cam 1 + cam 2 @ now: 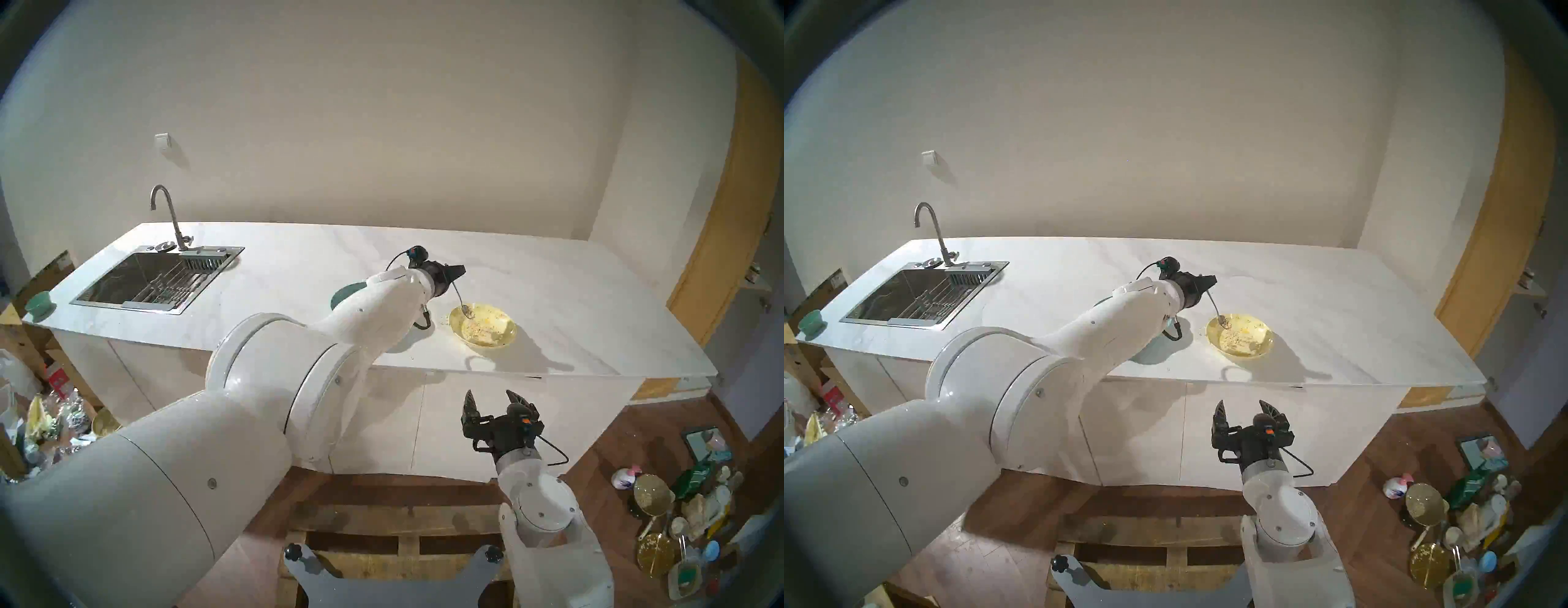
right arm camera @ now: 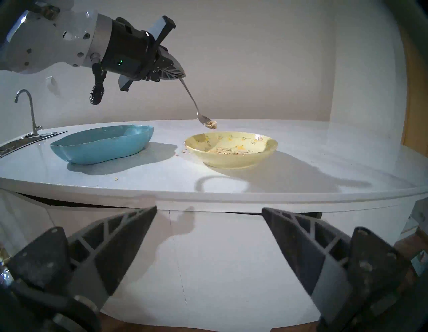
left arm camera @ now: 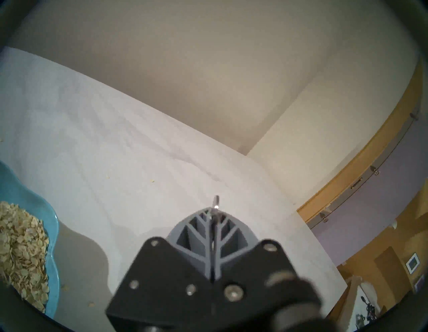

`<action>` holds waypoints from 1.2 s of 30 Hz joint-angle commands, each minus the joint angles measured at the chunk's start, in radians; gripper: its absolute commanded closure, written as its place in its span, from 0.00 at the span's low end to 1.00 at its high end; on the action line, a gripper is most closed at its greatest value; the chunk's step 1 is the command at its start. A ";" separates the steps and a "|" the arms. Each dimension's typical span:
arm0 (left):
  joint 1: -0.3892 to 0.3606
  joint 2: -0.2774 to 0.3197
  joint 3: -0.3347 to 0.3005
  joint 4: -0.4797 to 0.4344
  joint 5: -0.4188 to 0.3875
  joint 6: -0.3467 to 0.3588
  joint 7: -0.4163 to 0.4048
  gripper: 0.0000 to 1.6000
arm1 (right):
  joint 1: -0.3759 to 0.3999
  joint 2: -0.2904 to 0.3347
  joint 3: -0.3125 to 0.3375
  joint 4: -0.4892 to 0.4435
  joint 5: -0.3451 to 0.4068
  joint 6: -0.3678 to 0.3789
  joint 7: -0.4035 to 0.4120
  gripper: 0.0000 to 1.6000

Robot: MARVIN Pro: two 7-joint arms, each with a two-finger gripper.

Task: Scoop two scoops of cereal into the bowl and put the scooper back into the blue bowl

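— How far along would you say it is?

— Partway. The left hand (image 2: 179,75) is pinched tight on the handle end of the scooper (image 2: 193,104), and the head hangs just above the left part of the yellow bowl (image 2: 266,150), loaded with a small heap of flakes. Some cereal (image 2: 228,151) already lies thinly in that bowl, so I'd guess one scoop is in and this is the second, though I can't be sure. After tipping it, the scooper must go back to the blue bowl (image 2: 99,148).

— And the other arm?

— The right hand (image 1: 494,403) sits below the table (image 2: 324,162) edge, fingers spread wide, holding nothing.

— What's the stuff like?

— Flat, pale, dry flakes like rolled oats, heaped in the blue bowl as the left wrist view shows. A few strays lie on the table between the bowls. The scooper is thin polished metal; the blue bowl is glossy with a wavy rim, the yellow one shallow, glazed and speckled.
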 commanded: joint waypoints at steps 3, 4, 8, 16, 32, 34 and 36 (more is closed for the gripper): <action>-0.080 -0.033 0.045 -0.048 0.033 -0.023 -0.015 1.00 | 0.008 -0.001 0.000 -0.021 0.000 -0.006 0.000 0.00; -0.084 -0.034 0.055 -0.049 0.038 -0.024 -0.014 1.00 | 0.008 -0.001 0.000 -0.021 0.000 -0.006 0.000 0.00; -0.097 -0.039 0.109 -0.053 0.065 -0.026 -0.019 1.00 | 0.008 -0.001 0.000 -0.021 0.000 -0.006 0.000 0.00; -0.112 -0.051 0.204 -0.052 0.086 -0.044 -0.027 1.00 | 0.007 -0.001 0.000 -0.022 0.000 -0.006 0.000 0.00; -0.123 -0.068 0.214 -0.024 0.059 -0.069 0.006 1.00 | 0.006 -0.001 0.000 -0.024 0.000 -0.006 -0.001 0.00; -0.121 -0.064 0.183 -0.017 0.039 -0.066 0.015 1.00 | 0.006 -0.001 0.000 -0.025 0.000 -0.006 -0.001 0.00; -0.117 -0.059 0.164 -0.014 0.027 -0.068 0.018 1.00 | 0.006 -0.001 0.000 -0.025 0.000 -0.006 -0.001 0.00</action>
